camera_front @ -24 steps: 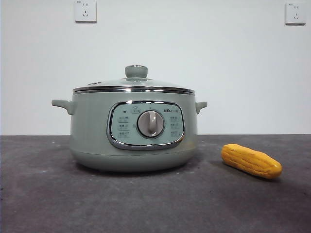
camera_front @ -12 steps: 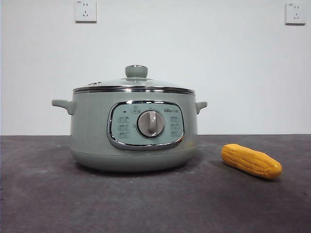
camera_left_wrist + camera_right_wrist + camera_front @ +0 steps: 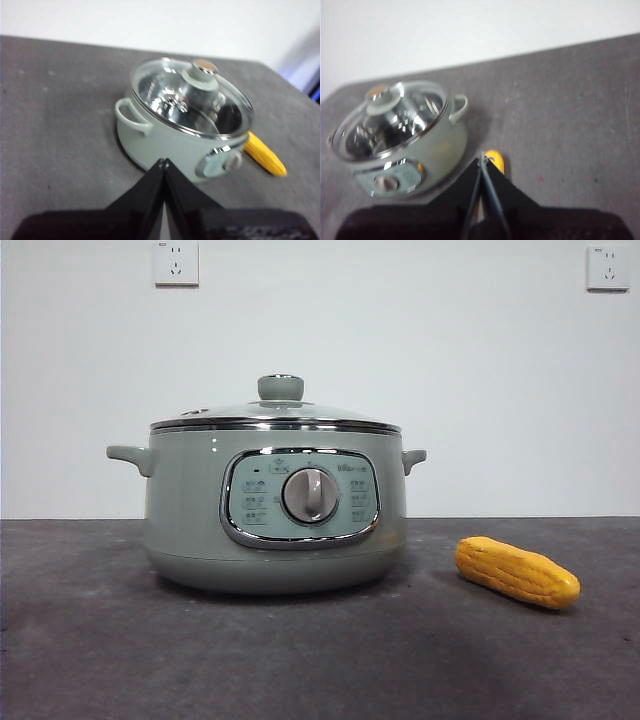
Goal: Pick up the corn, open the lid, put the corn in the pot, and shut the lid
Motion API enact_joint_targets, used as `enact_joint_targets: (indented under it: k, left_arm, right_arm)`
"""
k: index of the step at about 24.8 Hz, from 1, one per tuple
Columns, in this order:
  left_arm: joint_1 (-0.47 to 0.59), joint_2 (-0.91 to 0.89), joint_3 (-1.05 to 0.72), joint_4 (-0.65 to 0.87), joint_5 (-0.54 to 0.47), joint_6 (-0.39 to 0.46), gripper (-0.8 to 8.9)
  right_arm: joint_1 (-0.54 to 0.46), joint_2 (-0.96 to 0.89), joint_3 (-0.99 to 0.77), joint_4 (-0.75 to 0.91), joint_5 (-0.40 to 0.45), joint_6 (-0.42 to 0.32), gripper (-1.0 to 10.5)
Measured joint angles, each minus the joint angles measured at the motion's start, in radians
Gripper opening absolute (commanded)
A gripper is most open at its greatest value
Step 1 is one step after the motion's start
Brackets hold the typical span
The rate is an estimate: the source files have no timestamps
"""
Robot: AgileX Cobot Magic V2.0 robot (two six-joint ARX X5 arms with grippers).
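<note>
I see no change across the front view, corn (image 3: 516, 571), pot (image 3: 270, 502), lid (image 3: 275, 413) all where they lay

Place: a bare test room, more lab than kitchen
Wall: plain white, with two sockets (image 3: 176, 262) set high and nothing plugged in
Worktop (image 3: 100, 660): dark grey, rough and matte, with no stove or sink on it
Props: a single pot (image 3: 190, 510) with its lid (image 3: 275, 412) on, and a corn (image 3: 516, 571) lying loose beside it
Look: staged and sparse, without household clutter
</note>
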Motion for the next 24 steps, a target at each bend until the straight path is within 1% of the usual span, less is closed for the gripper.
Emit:
enact_joint_targets:
  k: [5, 8, 11, 13, 15, 18, 21, 22, 23, 24]
  left_arm:
    - [0.0, 0.116, 0.162, -0.162, 0.03, 0.09, -0.06]
    - [0.0, 0.179, 0.246, -0.245, 0.034, 0.149, -0.06]
    - [0.0, 0.227, 0.297, -0.293, 0.039, 0.185, -0.06]
    - [0.0, 0.259, 0.318, -0.317, 0.069, 0.202, -0.06]
    - [0.0, 0.277, 0.321, -0.332, 0.082, 0.208, -0.06]
    - [0.0, 0.298, 0.321, -0.339, 0.093, 0.214, -0.04]
    - [0.0, 0.309, 0.321, -0.339, 0.152, 0.216, 0.08]
    - [0.0, 0.312, 0.321, -0.339, 0.171, 0.216, 0.87]
    - [0.0, 0.317, 0.321, -0.339, 0.192, 0.216, 2.61]
    - [0.0, 0.325, 0.321, -0.339, 0.217, 0.216, 4.78]
  right_arm:
    - [0.0, 0.156, 0.185, -0.204, -0.006, -0.084, -0.1]
    - [0.0, 0.236, 0.271, -0.32, -0.029, -0.125, -0.1]
    - [0.0, 0.301, 0.333, -0.409, -0.042, -0.165, -0.1]
    - [0.0, 0.346, 0.371, -0.47, -0.043, -0.203, -0.1]
    - [0.0, 0.372, 0.39, -0.494, -0.043, -0.225, -0.1]
    - [0.002, 0.376, 0.391, -0.502, -0.043, -0.237, -0.1]
    - [0.002, 0.376, 0.392, -0.504, -0.043, -0.239, 0.1]
    - [0.002, 0.376, 0.392, -0.505, -0.043, -0.239, 0.8]
    - [0.002, 0.376, 0.392, -0.505, -0.043, -0.239, 2.0]
    - [0.002, 0.376, 0.392, -0.505, -0.045, -0.239, 3.4]
